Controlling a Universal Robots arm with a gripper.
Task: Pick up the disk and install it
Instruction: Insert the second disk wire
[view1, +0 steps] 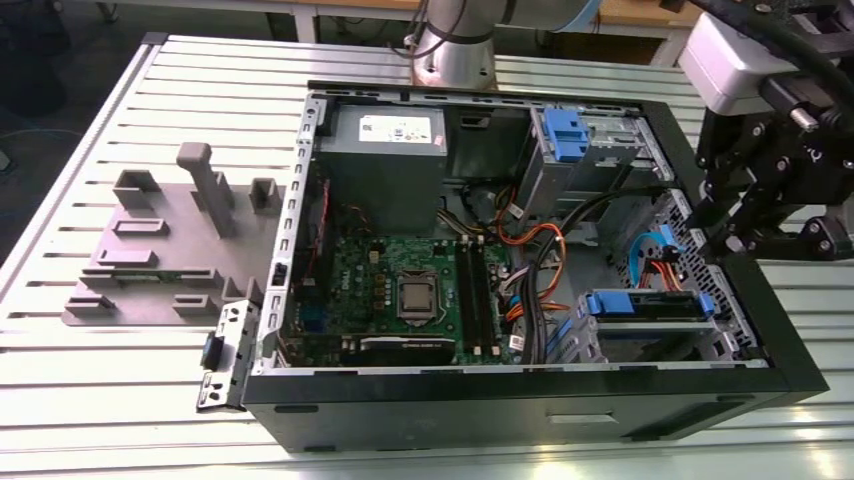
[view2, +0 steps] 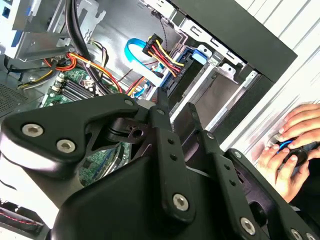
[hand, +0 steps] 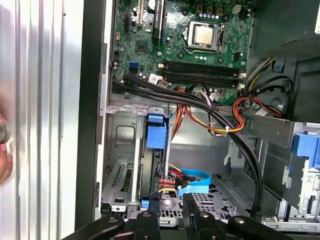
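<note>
My gripper (view1: 747, 215) hangs over the open computer case (view1: 534, 400), at its edge on the exterior view's right. My fingers stand part open. The disk (view1: 649, 305) sits in the drive bay in the case's near corner on that same side, blue frame showing, edge-on in the first wrist view (hand: 155, 150). Motherboard (view1: 400, 290) lies on the case floor. A person's hand (view2: 292, 145) rests on the ribbed table (view1: 107, 400) beside the case.

Exterior view looks down on the open computer case (view1: 534, 390) — both wrist views peer inside, close.
</note>
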